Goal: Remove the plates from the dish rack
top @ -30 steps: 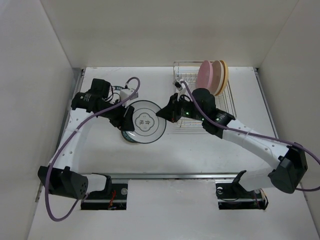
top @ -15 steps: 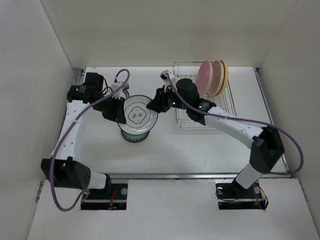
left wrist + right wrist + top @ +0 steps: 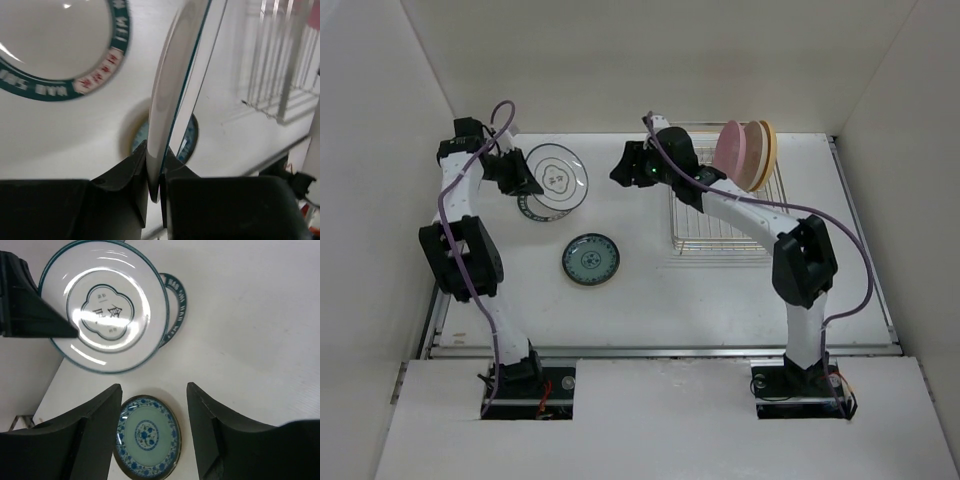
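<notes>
Top external, rack [image 3: 724,238] holds two plates [image 3: 744,152], left fingers [image 3: 125,179] clamp plate [image 3: 557,178], right fingers [image 3: 95,436] wide

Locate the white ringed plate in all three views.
Top external: white ringed plate, upper left.
Left wrist: plate edge-on at centre, clamped by the left gripper.
Right wrist: face-on, upper left.
Shared landmark: small blue-patterned plate lying on the table, in all three.

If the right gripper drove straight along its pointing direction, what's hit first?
Probably the white ringed plate that the left gripper holds by its edge; the open right gripper points toward it. Depth is unclear, so it might miss the rim.
</notes>
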